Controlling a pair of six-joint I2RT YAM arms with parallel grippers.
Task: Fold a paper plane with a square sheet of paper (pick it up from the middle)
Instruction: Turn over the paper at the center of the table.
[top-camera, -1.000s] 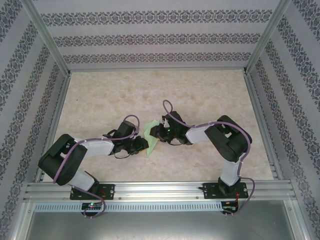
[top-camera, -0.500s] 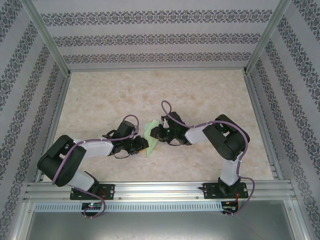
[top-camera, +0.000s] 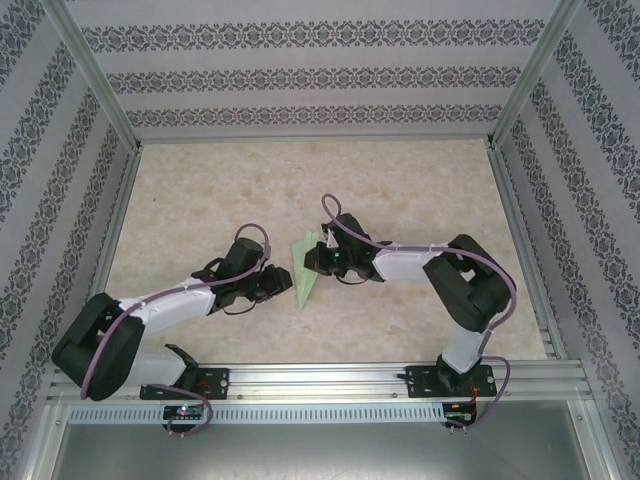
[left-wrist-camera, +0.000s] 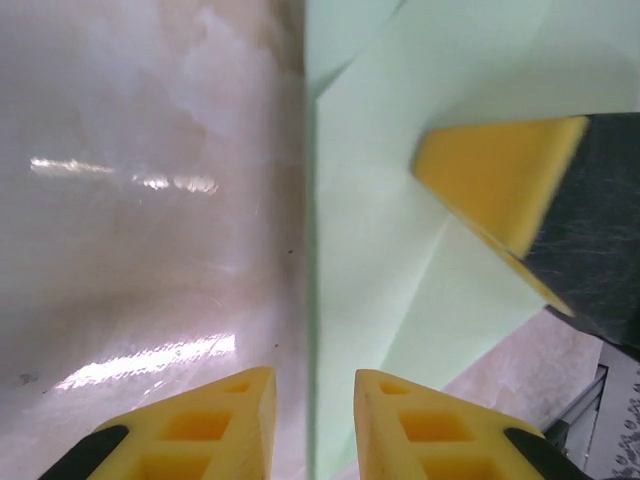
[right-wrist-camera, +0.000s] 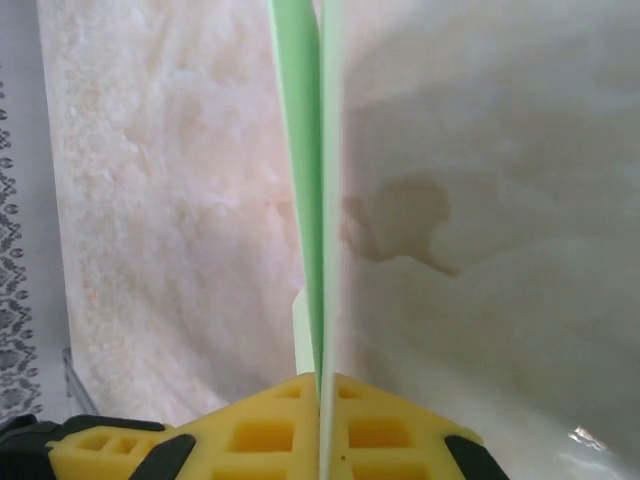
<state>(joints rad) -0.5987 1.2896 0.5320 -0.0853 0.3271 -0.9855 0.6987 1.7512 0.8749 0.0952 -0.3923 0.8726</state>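
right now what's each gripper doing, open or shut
left gripper: open, jaws slightly apart above the paper plane edge, gripping nothing
right gripper: shut on the paper plane

Free room over far tabletop (top-camera: 400, 180), walls (top-camera: 300, 80) beyond

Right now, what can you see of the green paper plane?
The paper plane is thin, pale green paper folded into a slim dart with diagonal creases, its point toward the arms' bases. It is held just above the marbled table between the two arms. The right fingers are shut on its folded layers; the left fingers sit slightly apart at its long edge.
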